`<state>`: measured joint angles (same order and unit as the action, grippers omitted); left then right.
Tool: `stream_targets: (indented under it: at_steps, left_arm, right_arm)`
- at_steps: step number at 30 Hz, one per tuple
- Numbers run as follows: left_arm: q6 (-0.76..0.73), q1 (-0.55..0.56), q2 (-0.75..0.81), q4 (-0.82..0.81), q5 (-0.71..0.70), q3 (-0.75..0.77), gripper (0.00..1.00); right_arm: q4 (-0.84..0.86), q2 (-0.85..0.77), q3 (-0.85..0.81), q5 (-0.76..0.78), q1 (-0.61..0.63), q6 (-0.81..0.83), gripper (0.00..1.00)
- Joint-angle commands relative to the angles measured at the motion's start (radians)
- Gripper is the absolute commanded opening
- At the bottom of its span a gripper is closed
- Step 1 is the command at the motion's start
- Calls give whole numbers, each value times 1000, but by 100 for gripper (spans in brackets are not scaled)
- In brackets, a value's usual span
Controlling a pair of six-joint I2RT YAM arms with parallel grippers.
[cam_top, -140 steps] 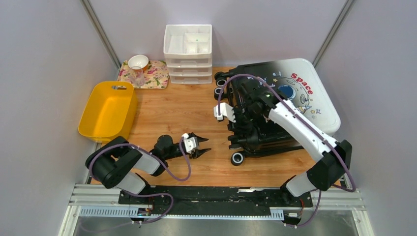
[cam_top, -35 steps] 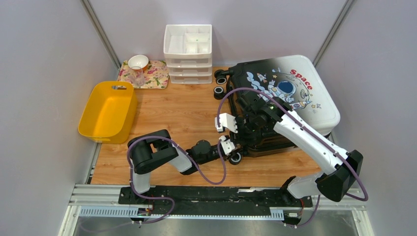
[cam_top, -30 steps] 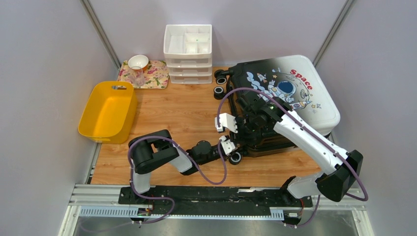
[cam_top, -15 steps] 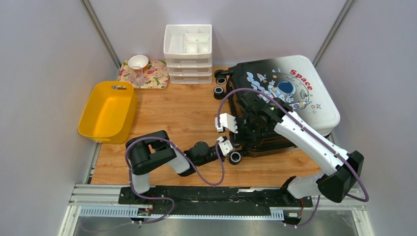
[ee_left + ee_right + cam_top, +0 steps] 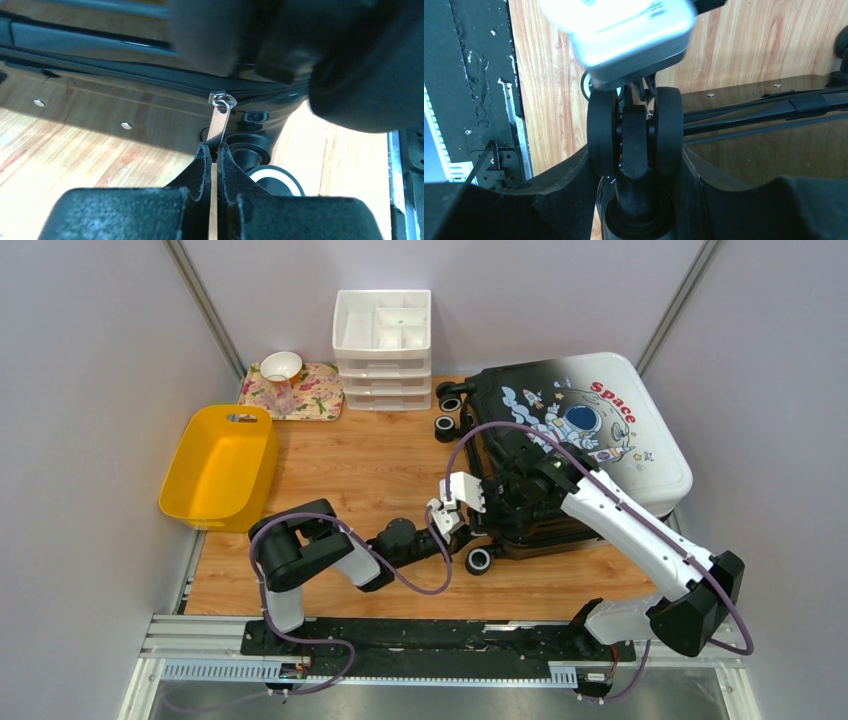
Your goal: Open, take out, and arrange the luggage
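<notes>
While it lies flat on the wooden bench (image 5: pixel 370 465), the large hard-shell suitcase (image 5: pixel 590 425), white fading to black with an astronaut "Space" print, spreads beyond and to the right of both sets of jaws, its wheeled end toward them. The left jaws are pinched fully together on the flat silver zipper pull (image 5: pixel 220 120), which hangs from the black zipper line (image 5: pixel 125 77) along the shell's edge. A white-rimmed wheel (image 5: pixel 275 177) sits just below and right of them. The right jaws stand about half apart, pressed against both sides of a black twin caster wheel (image 5: pixel 634 130), close beside the left jaws. Well to the left of the left jaws rests a yellow plastic bin (image 5: pixel 220 465). Far beyond them stand a white drawer organizer (image 5: pixel 383 335) and a floral tray (image 5: pixel 300 395) carrying a white bowl (image 5: pixel 281 364).
</notes>
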<state>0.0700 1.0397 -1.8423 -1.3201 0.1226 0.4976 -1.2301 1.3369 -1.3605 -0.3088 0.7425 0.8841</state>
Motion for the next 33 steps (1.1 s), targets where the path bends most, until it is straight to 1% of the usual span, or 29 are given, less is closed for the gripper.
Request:
stream_targets:
  at_steps: [1,4,8,13,17,21,27,33]
  left_arm:
    - [135,-70,32,-334,-18,-13,0]
    - [160,-99,23,-317,-12,7,0]
    - [189,-153,9,-256,-6,50,0]
    - [235,-228,-31,-166,-6,136,0]
    - [206,-271,-60,-130,15,183,0]
    - [229,-328,-104,-54,23,266,0]
    - [237,-385,-159,-4,25,355,0]
    - [267,-435,-170,42,22,398,0]
  right_arm:
    - [-155,-73,12,-79,-3,-73,0]
    - [-163,-79,17,-92,-5,-66,0]
    - [-175,-84,18,-98,-5,-57,0]
    - [-193,-91,24,-99,-5,-48,0]
    - [-198,-105,35,-102,-5,-42,0]
    - [-212,-117,46,-108,-3,-33,0]
    - [-226,-139,73,-107,-3,-27,0]
    - [-258,-166,100,-99,-3,-22,0]
